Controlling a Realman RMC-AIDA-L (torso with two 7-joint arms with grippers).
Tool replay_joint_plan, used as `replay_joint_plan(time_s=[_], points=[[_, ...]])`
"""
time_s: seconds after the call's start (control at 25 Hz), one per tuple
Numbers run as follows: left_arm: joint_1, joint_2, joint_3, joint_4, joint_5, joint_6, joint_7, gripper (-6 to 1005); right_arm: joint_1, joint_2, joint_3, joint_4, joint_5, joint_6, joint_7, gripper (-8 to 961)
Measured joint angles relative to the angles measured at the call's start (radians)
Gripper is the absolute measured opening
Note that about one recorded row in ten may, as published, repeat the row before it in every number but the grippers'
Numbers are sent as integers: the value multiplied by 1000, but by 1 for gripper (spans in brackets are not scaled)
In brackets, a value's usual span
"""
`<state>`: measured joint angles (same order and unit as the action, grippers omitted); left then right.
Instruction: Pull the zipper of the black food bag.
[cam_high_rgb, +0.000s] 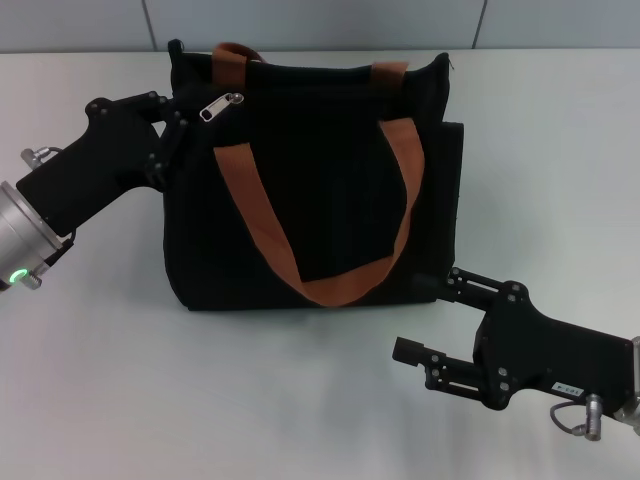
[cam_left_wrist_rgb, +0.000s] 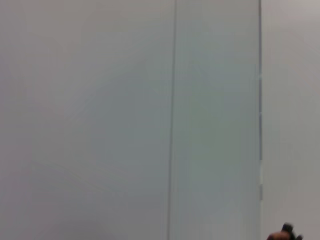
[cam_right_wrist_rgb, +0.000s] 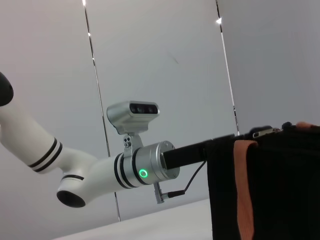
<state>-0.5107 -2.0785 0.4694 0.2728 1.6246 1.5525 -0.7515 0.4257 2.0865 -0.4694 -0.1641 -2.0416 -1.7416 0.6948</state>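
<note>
The black food bag stands upright in the middle of the table, with rust-orange straps hanging down its front. The silver zipper pull lies at the bag's top left, on the zip line. My left gripper is against the bag's upper left corner, just left of the pull. My right gripper is open and empty at the bag's lower right corner, its far finger touching the bag's base. The right wrist view shows the bag, the pull and the left gripper reaching it.
The bag stands on a white table with a grey panelled wall behind it. The left wrist view shows only wall panels and a bit of the bag top.
</note>
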Motion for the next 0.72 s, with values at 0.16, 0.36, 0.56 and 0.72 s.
replay_joint_plan(time_s=[0.16,0.36,0.56,0.72], points=[[-4,0,-4,-8,-1,44,-7,90,3,0,0,10,0,0,7,691],[-31,0,-3,-63,-48,73,1,21,2,0,0,12,1,-1,16,690],[-69,-1,6,-93,-66,34,8,21,2,0,6,17,4,-2,20,690],[-92,-1,19,-107,-76,11,-15,21,-1,-1,29,25,14,4,21,689]])
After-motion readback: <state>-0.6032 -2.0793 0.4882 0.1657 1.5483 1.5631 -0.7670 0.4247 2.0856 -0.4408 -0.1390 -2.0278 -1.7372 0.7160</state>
